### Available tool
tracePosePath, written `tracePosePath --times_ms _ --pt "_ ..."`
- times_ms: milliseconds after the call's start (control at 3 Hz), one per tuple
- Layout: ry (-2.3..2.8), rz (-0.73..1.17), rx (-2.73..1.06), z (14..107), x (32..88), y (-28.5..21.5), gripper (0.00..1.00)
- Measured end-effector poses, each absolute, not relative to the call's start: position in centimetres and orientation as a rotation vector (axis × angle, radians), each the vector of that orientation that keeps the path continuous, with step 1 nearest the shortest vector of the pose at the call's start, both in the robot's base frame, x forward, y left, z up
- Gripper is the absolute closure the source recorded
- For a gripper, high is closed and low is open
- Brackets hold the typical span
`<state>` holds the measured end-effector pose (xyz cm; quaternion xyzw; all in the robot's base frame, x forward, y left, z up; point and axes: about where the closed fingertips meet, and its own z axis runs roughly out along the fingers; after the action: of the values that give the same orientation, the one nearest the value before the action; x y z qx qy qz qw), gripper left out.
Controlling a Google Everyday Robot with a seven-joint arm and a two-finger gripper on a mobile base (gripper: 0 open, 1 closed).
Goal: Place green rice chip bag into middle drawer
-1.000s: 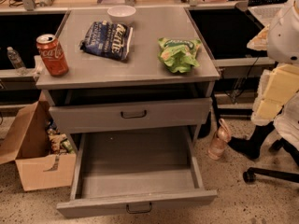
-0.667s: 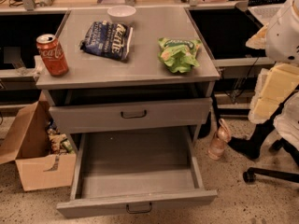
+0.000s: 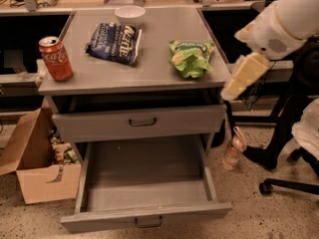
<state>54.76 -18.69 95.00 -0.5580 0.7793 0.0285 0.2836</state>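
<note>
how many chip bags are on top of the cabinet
2. The dark blue chip bag lies near the middle; the green rice chip bag lies right of it. The gripper hangs right of the cabinet. None seem hidden.

arm point(image 3: 286, 19) from upper right, bent downward; jaws at mid-right, pointing down-left

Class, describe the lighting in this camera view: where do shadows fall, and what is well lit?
Camera view: the green rice chip bag on the cabinet top is evenly lit; the open middle drawer is dimmer, shaded towards its back; the pale pincer, off the cabinet's right edge near the bag, catches bright light.
</note>
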Motion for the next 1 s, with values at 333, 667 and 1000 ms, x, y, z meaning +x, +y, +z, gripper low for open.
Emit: tracePosePath --times_ms 333,667,1000 --pt "2.059 0.158 -1.402 93.2 59.2 -16.4 0.00" --pt "2.101 0.189 -1.284 91.1 62.9 -14.8 0.00" --pt "2.168 0.218 -1.151 89.0 66.3 -13.9 0.00"
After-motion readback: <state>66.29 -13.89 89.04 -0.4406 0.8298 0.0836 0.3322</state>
